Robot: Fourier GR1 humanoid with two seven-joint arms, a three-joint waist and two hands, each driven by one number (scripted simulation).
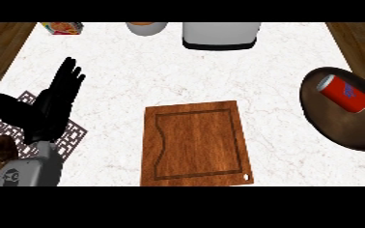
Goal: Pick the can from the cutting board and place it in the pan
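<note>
A red can point(342, 92) with a blue mark lies on its side inside the dark round pan point(318, 107) at the right edge of the head view. The wooden cutting board point(195, 142) sits in the middle near the front, with nothing on it. My left hand point(58, 96) stands at the left with its fingers straight and pointing up, holding nothing, well away from the board and the pan. My right hand does not show.
A patterned trivet point(70, 136) lies under my left forearm. At the back stand a white appliance point(219, 35), a round pot point(146, 27) and a colourful box point(63, 27). Wooden strips border the counter at left and right.
</note>
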